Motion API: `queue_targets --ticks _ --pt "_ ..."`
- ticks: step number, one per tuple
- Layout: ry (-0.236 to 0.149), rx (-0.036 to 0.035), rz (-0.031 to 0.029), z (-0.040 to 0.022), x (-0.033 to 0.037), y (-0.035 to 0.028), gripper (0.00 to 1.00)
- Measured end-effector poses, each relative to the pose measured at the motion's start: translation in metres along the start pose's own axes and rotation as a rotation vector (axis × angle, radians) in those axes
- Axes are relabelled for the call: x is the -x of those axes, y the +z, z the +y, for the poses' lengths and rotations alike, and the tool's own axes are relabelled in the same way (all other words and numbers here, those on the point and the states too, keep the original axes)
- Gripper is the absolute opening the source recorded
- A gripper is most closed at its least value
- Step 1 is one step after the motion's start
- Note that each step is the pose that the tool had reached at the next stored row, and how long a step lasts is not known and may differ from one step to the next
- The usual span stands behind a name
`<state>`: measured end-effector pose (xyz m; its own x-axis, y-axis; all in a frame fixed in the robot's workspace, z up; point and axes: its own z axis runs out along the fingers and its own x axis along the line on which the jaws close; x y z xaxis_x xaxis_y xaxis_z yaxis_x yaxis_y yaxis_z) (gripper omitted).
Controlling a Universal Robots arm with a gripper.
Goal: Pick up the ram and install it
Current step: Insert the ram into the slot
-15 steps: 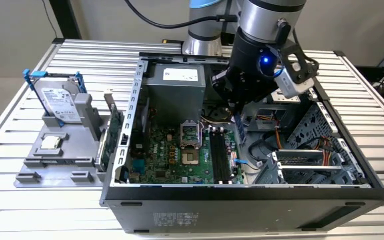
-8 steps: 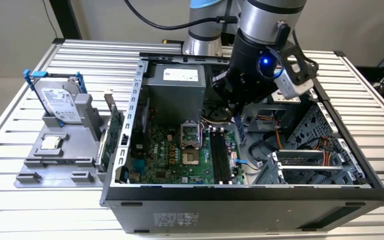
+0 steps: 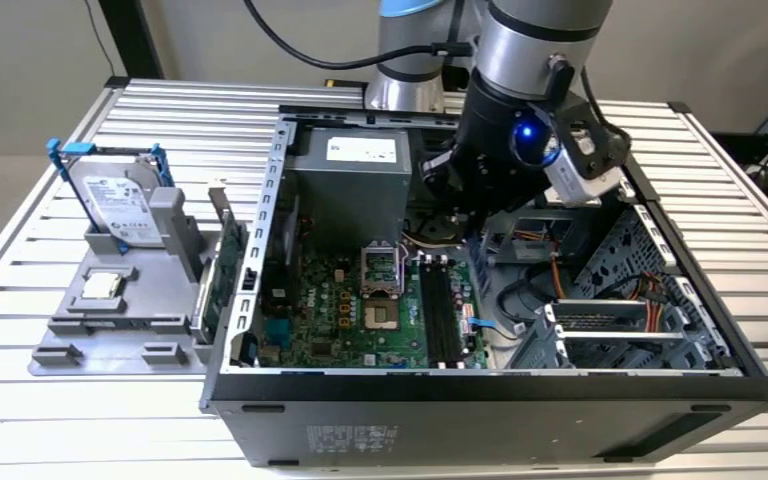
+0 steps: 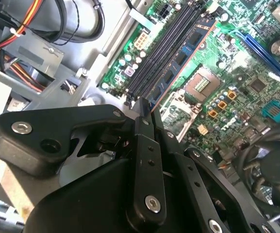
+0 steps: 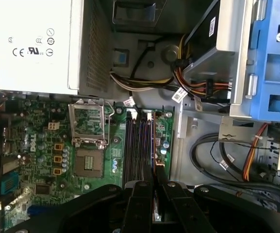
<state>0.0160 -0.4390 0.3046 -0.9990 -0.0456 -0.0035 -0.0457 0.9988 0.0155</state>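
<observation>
At the exterior view's left, a grey moulded plastic holder [image 3: 104,320] sits on the ribbed aluminium table [image 3: 11,400]. A flat silver hard drive [image 3: 117,205] stands upright in it, and a small square chip [image 3: 101,285] lies in a recess below. Just beside the holder, a green card [image 3: 231,265] stands on edge against the open computer case [image 3: 491,400], a black-and-grey sheet-metal box. Inside lies the green motherboard [image 3: 344,320], studded with small components, with a square metal CPU socket [image 3: 380,268] and long black memory slots [image 3: 440,315]. A boxy grey power supply [image 3: 344,190] stands behind it. Farther right, the arm reaches down into the case, its gripper [image 3: 471,215] above the far end of the slots.

In the second wrist view, the matte black fingers [image 4: 144,141] are clamped on one end of the ram [image 4: 181,63], a long thin stick with dark chips along a copper-toned edge, standing on edge along the slots beside the socket. In the first wrist view the gripper [image 5: 154,194] pinches the same stick [image 5: 154,145], seen edge-on over the slot rows.
</observation>
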Motion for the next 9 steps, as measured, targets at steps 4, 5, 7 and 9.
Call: queue_targets --ticks 4,5,7,9 --pt "0.033 -0.0009 -0.0005 -0.0001 0.0 0.0064 0.0" --pt "0.046 -0.0012 -0.0007 -0.0001 0.0 0.0073 0.0" --pt "0.071 -0.0025 -0.0014 -0.0002 0.0 0.0095 0.0" --pt "0.088 -0.0062 -0.0018 -0.0002 -0.0001 0.0118 0.0"
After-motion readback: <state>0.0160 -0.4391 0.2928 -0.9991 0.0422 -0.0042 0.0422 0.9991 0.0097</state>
